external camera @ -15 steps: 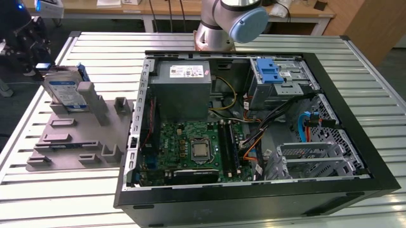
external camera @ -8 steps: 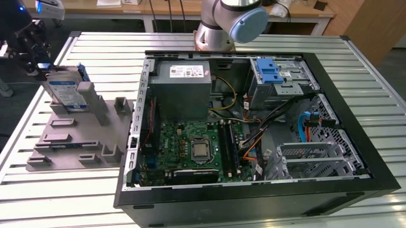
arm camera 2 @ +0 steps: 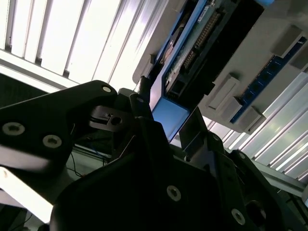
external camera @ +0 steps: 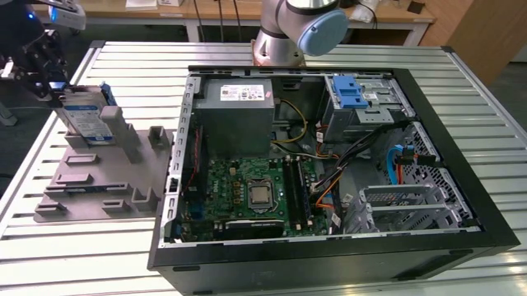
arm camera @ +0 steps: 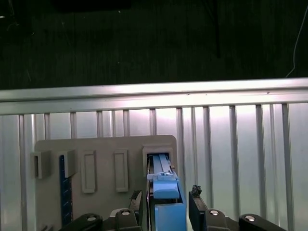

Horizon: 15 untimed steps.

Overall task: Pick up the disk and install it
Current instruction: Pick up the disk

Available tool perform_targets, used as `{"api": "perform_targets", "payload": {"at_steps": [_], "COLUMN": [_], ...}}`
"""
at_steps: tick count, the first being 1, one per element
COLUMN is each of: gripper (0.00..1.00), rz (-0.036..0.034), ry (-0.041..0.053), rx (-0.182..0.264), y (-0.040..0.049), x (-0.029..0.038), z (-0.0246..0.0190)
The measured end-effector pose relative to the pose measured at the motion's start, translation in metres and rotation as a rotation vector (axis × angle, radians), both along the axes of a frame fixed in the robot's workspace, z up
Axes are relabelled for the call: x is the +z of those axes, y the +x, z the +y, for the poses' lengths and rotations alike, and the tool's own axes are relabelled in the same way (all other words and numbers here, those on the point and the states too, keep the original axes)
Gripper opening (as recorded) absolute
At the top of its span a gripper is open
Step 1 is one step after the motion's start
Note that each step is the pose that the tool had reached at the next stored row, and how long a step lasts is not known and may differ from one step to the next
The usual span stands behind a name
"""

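1. The disk (external camera: 86, 118) stands on edge in a grey holder (external camera: 99, 185) on the table (external camera: 485, 105), at the exterior view's left of the open computer case (external camera: 329, 259).
2. It is probably rigid, fairly heavy and sensitive to knocks. Its blue side rails look like the safest place to grip.
3. The gripper (arm camera: 166, 195) hangs above the disk's upper end, pointing down. Its fingers (arm camera: 195, 192) are apart, one on each side of the rails, with slight gaps showing.
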State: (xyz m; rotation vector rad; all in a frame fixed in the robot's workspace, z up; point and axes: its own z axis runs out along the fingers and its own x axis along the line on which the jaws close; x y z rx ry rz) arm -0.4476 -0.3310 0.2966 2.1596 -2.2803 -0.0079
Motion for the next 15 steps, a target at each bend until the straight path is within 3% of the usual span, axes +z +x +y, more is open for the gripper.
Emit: {"api": "perform_targets", "payload": {"at_steps": [4, 15], "gripper": [0.50, 0.50], "rz": [0.0004, 0.0003], "ry": [-0.0002, -0.0011], "rx": [0.000, 0.000], "y": [0.0000, 0.0000], "x": [-0.0058, -0.0074], "z": [0.0000, 0.0000]}}
